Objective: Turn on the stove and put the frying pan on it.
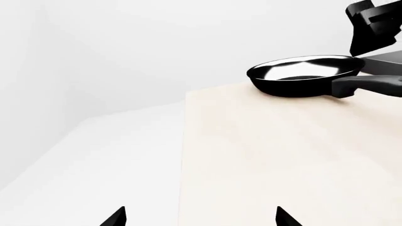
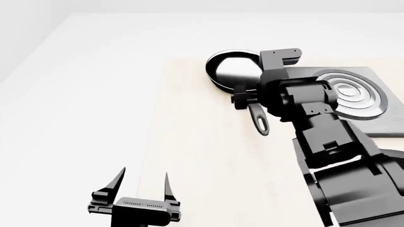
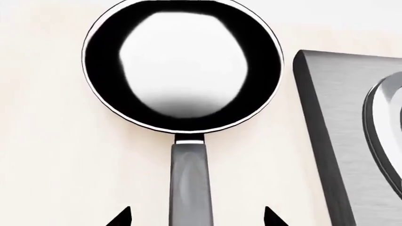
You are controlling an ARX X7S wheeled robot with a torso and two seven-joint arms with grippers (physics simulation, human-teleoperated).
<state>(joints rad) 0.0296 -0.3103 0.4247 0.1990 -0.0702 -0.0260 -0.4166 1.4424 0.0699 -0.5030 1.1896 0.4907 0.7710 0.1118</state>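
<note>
frying pan (image 3: 182, 66): sits on the table (image 2: 208, 165) just beside the stove (image 2: 353, 99), not on it
right gripper (image 3: 196, 217): spread open, fingertips either side of the pan handle, only tips visible
left gripper (image 2: 144, 182): wide open, holding nothing
knob: can't spot it, arm blocks that area

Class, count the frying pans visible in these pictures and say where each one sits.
1. The pan sits on the table, just left of the stove, handle toward the robot. The right arm covers part of the table, so something could be hidden there.
</note>
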